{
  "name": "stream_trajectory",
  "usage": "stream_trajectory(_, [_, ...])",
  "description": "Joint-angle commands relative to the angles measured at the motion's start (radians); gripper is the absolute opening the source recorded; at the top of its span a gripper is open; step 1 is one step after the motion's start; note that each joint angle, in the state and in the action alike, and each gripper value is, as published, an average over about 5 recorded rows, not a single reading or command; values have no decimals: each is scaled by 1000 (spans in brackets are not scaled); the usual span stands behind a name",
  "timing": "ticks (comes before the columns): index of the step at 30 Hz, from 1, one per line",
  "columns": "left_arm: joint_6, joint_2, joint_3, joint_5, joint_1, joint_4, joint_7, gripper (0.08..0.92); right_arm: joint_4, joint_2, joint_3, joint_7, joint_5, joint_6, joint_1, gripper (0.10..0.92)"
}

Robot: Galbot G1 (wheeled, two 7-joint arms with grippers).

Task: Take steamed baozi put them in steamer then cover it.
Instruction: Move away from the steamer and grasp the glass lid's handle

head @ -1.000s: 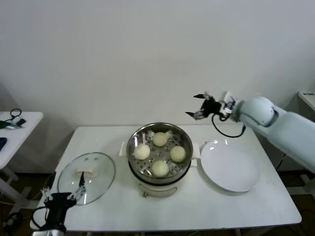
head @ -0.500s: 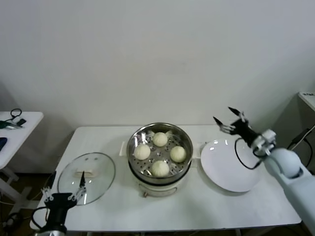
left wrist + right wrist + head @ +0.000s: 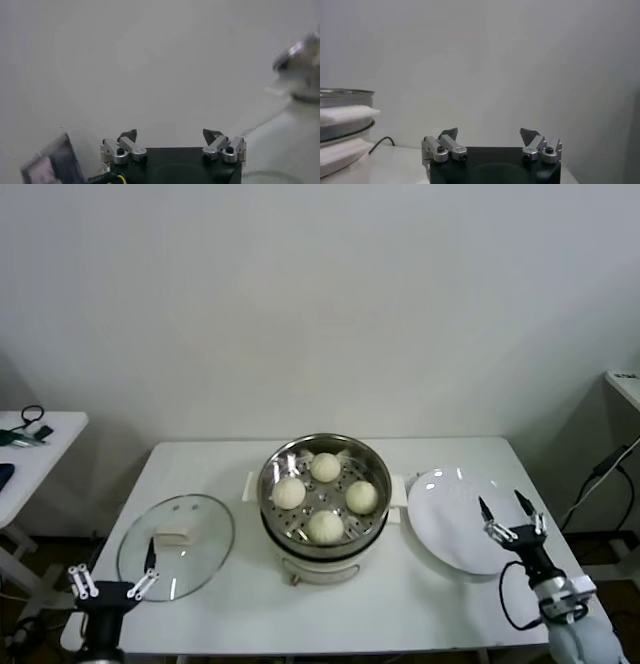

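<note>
Four smooth baozi (image 3: 325, 496) sit in my shiny steel steamer (image 3: 324, 496). Glass cover (image 3: 176, 546) lies left of it; left pincer (image 3: 111, 585) and right pincer (image 3: 512, 519) both gape empty.

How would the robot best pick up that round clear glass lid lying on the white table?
Probably by the cream-white rectangular handle at the centre of the round clear glass lid, coming straight down from above. The lid lies flat with the handle standing up, and the open left gripper waits just in front.
</note>
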Motion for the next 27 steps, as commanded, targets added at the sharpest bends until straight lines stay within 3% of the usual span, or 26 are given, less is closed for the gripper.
stream_trajectory(1, [-113,16,-18,590,-19,150,-184,823,-15,109,46,36,-9,96,-109,823])
stream_trajectory(9, [-18,19,8,910,-126,339,-255,823,-17,126,43,47,-23,95,-105,823])
stream_trajectory(27, [59,22,29,1015,-368,581,-243,823,4,150,75,65,-28,92,-140,823])
